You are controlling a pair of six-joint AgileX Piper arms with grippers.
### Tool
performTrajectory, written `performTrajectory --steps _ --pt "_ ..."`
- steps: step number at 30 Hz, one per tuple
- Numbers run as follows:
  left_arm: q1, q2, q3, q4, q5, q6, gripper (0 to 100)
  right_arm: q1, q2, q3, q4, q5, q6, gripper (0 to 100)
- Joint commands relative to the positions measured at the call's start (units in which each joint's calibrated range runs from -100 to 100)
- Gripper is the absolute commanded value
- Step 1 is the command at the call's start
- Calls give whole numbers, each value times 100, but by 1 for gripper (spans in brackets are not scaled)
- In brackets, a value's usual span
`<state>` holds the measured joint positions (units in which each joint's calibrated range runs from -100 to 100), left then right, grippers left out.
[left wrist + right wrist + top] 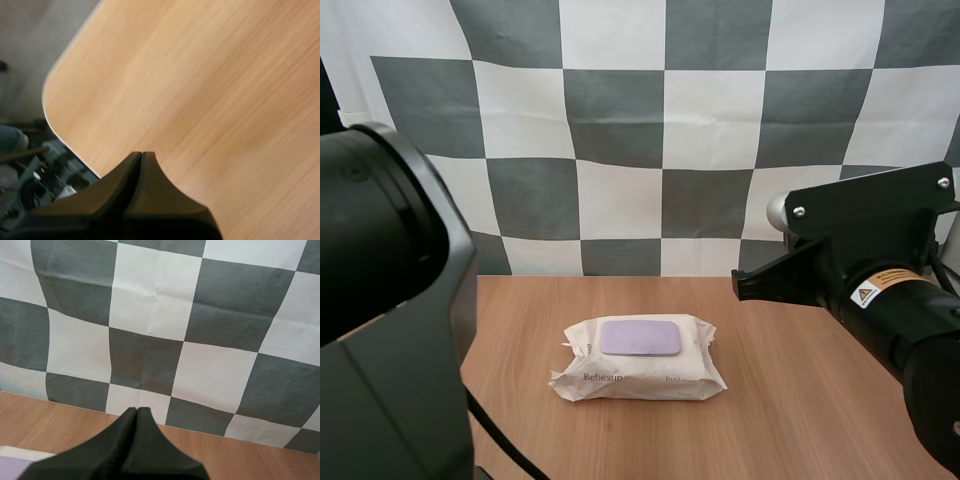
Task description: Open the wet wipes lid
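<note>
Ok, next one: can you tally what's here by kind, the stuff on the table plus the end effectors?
Pack of wet wipes, its purple lid lying flat: 1
End effectors: 2, the left end effector and the right end effector, both shut on nothing
Total: 3

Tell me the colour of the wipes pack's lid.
Pale purple; the lid shows best in the high view.

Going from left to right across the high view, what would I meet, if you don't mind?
Bulky black left arm → white wet wipes pack with lilac rectangular lid → black right arm.
</note>
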<state>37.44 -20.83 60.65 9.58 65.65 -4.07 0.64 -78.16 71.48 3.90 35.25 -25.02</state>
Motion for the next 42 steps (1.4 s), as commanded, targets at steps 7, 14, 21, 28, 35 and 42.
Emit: performTrajectory --steps 7,14,21,28,35,42 --pt "19 23 808 -6688 3435 9501 0 1 3 -7 3 489 -272 0" --pt "-142 23 452 -7321 3435 9415 0 1 3 -7 3 967 -272 0" --pt "-261 118 426 -8139 3435 9738 0 1 3 -7 3 983 -290 0" --pt "-986 608 426 -8838 3435 9738 0 1 3 -7 3 1040 -439 0" --pt "-1539 986 147 -8491 3435 9738 0 1 3 -7 3 1040 -558 0" --pt "-1648 986 -296 -7326 3435 9738 16 1 3 -7 3 1040 -558 0"
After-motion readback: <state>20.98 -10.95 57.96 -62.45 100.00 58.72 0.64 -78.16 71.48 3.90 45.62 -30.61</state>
